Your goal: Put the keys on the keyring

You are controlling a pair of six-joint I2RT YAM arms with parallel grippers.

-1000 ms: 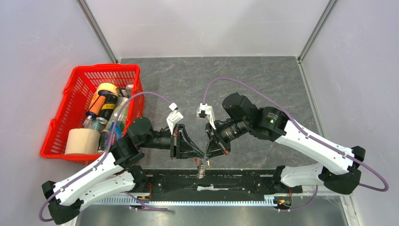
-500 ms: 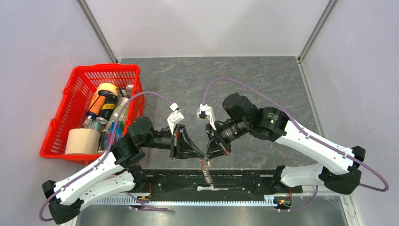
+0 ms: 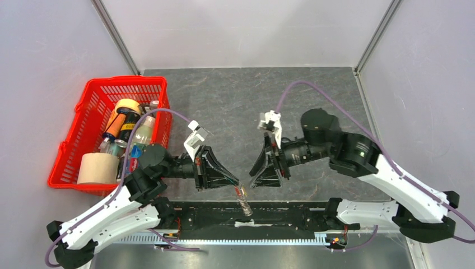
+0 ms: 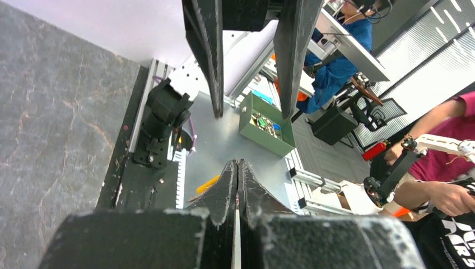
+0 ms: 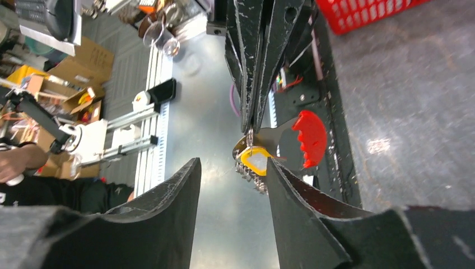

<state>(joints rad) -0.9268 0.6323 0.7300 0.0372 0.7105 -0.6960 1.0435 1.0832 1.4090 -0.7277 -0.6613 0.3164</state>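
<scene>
Near the table (image 3: 224, 101) edge, left gripper (image 3: 237, 185) pinches keys (image 3: 242, 198); right gripper (image 3: 251, 180) gapes.

table (image 3: 224, 101): grey stone-look, matt, veined | basket (image 3: 127, 80): red plastic lattice, faint sheen | keys (image 5: 253, 161): bright metal, one brass-yellow | keyring (image 5: 310, 137): red, glossy | jaws: black, matt, scuffed

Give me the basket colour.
Red basket; the top external view shows it best.
</scene>
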